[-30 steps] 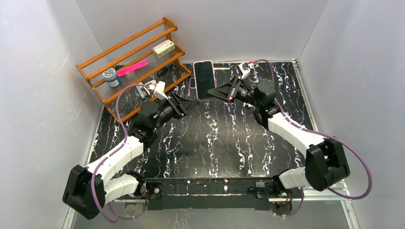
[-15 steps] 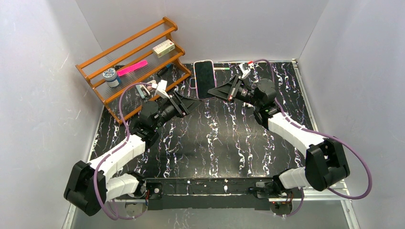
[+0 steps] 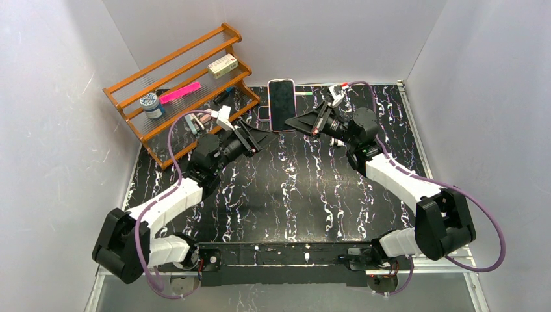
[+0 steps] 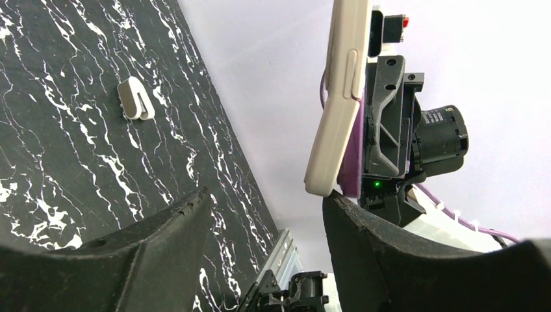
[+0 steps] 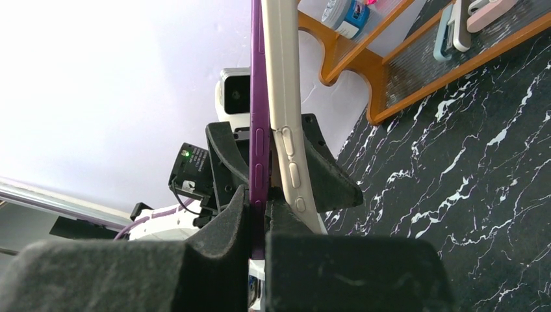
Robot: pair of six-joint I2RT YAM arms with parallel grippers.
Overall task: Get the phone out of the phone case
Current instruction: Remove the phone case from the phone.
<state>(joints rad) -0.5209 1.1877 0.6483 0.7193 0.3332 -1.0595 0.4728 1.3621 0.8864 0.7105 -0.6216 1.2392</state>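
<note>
The phone (image 3: 281, 104), dark screen and cream edge, is held up over the back of the table. My right gripper (image 3: 300, 123) is shut on the purple case (image 5: 258, 97) along its edge. In the right wrist view the cream phone (image 5: 281, 78) leans away from the case at its near end. My left gripper (image 3: 261, 138) is open just left of and below the phone. In the left wrist view the phone's lower corner (image 4: 323, 175) sits right at the tip of its right finger (image 4: 383, 253), with purple case (image 4: 352, 162) showing behind. I cannot tell whether they touch.
A wooden rack (image 3: 175, 84) stands at the back left with a pink item (image 3: 180, 92), a small box (image 3: 222, 65) and a blue jar (image 3: 151, 104). A small white clip (image 4: 135, 99) lies on the black marbled table (image 3: 292, 188). A green pen (image 3: 302, 93) lies by the back wall.
My left arm has edged forward and right, its open gripper still beside the phone. The right gripper has tipped the phone more upright and shifted it slightly right.
</note>
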